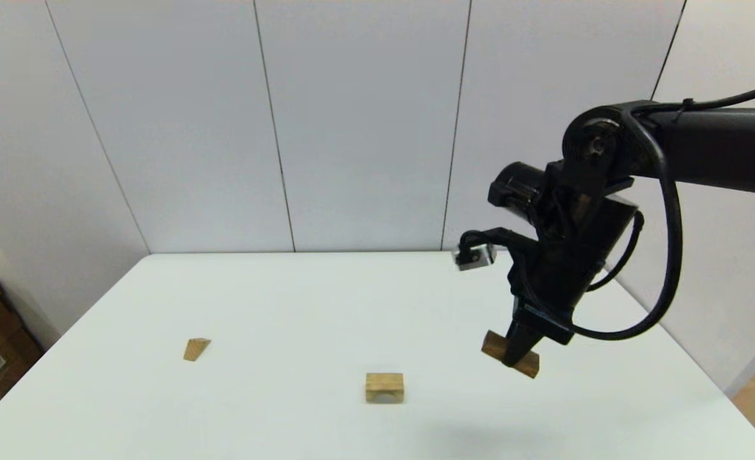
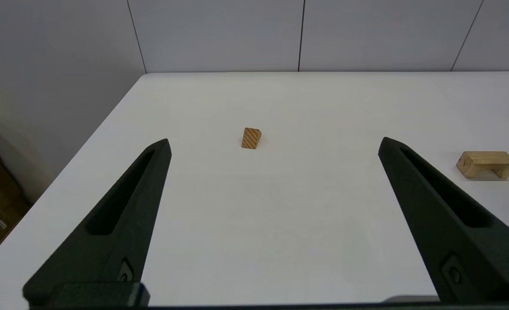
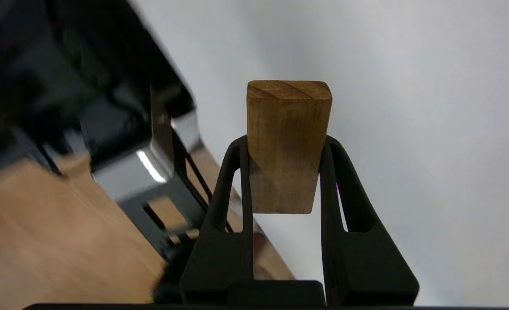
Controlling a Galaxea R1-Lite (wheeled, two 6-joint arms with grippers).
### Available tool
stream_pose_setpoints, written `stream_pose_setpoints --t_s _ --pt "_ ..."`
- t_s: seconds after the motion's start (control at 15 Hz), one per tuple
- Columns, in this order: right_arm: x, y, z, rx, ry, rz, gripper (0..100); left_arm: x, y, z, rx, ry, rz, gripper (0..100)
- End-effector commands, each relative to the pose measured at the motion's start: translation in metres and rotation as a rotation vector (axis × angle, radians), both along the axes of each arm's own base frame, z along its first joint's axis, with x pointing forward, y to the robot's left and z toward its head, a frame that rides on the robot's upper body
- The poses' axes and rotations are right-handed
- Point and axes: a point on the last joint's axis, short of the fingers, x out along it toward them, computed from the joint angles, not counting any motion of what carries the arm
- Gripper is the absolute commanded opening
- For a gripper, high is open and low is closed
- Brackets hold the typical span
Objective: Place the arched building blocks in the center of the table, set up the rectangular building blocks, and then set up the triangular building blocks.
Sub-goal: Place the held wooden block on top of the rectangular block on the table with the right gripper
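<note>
Right gripper [image 1: 522, 352] clamping rectangular block [image 1: 494, 346] above table [image 1: 288, 409], left gripper [image 2: 274, 150] spread wide

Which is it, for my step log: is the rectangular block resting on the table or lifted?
Lifted. The right gripper is shut on the rectangular block, holding it tilted above the table.

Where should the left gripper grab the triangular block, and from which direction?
Take the triangular block from above, fingers across its two flat triangular end faces, not the sloped face, which would probably slip. It lies alone on the table, well left of the arched block, so nothing crowds it. The left gripper is open and already faces it.
</note>
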Motion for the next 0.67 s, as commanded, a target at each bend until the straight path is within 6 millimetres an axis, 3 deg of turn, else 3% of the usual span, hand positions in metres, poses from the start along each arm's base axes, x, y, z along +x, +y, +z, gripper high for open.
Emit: stream_pose_setpoints --t_s 0.07,0.33,0.67 --pt "-0.015 0.025 -0.001 -0.007 -0.001 0.155 0 0.000 0.000 0.000 0.000 0.001 0.001 100" --pt "-0.022 0.053 -0.012 -0.044 -0.048 0.341 0 0.000 0.000 0.000 0.000 0.001 0.001 100" --pt "-0.011 0.077 -0.037 -0.097 -0.141 0.465 0 0.000 0.000 0.000 0.000 0.001 0.001 100"
